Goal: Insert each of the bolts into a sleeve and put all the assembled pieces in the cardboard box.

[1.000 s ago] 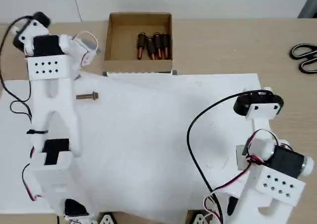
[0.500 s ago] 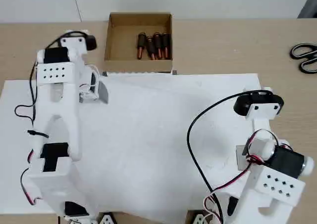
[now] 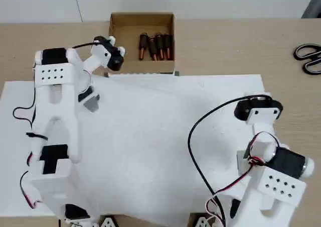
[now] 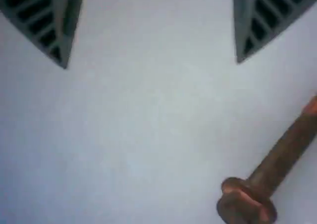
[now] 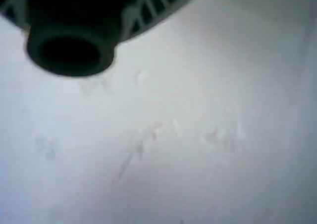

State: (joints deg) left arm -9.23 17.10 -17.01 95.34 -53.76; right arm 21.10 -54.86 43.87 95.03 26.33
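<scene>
High view tells the change best. A second ago the left arm (image 3: 55,86) was drawn back at the far left of the counter (image 3: 225,46), beside the cardboard box (image 3: 142,16), and one bolt lay bare on the white sheet (image 3: 165,136). Half a second ago the arm had swung over that place. Now its wrist has turned further, and the arm covers the spot where the bolt lay.

From the left wrist view I see the result — the jaws are spread wide with nothing between them, and they hang just above the sheet. The bolt (image 4: 275,164) lies flat on the sheet a little to one side, apart from both tips, with its head at the end farther from them.

The right arm (image 3: 273,177) has hardly moved in this second and waits at the near right side of the sheet. In the right wrist view its jaws seem clenched on a dark sleeve (image 5: 69,48), held over the sheet with its open mouth toward the camera.

Inside the box the four assembled pieces (image 3: 155,46) lie side by side as before.

To my judgement the loose bolt is about to be picked up: the approach is done, the grasp is not yet. The jaws are not centred on the bolt, so a small correction seems needed before closing — otherwise they may close on nothing or push the bolt away.
</scene>
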